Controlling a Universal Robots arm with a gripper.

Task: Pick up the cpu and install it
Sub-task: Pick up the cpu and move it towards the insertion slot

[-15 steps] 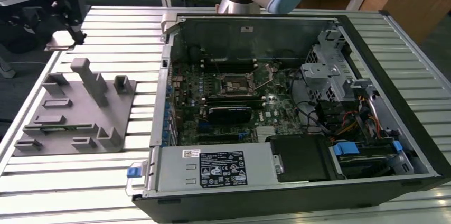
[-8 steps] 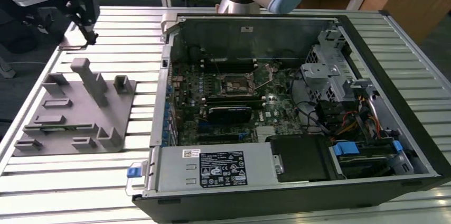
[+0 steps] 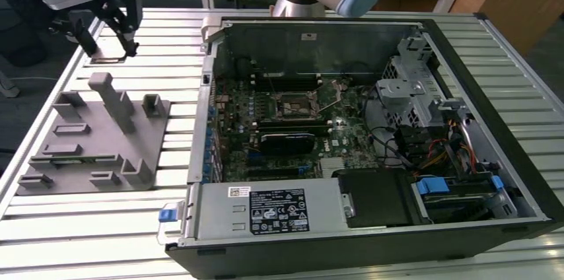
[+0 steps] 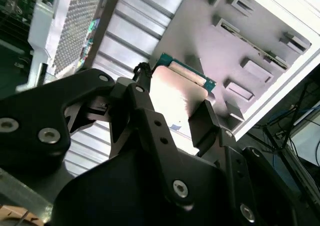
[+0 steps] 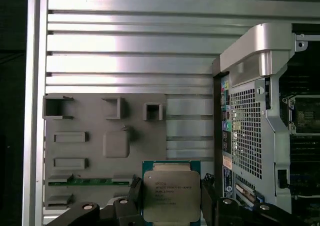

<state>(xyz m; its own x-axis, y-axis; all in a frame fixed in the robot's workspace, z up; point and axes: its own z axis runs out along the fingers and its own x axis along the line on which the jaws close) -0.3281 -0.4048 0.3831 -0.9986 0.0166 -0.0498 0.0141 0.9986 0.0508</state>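
Robot gripper point(image 3: 111, 41) raised over a slatted metal table point(image 3: 88, 227), at the exterior view's far left. Its two black fingers point(image 5: 134, 198) are pressed in on the cpu point(image 5: 171, 195), one against each of two opposite edges. The chip's silvery metal top faces the first wrist camera, with a thin green border showing around it.

The cpu looks light, thin and stiff, and it should add almost no load to the arm. It is probably delicate. The smooth metal top could slip under a loose grip, and the underside is best left untouched. The present edge hold therefore seems the right place to take it. It sits level between the fingers in the first wrist view.

The chip hangs directly between the fingertips, above the end of a gray parts tray point(image 3: 97, 141) that lies on the table. The tray's square pad point(image 5: 116, 144) is bare. An open computer case point(image 3: 493, 62) lies beside the tray. The square socket point(image 3: 294, 105) on the circuit board inside it is well apart from the chip.
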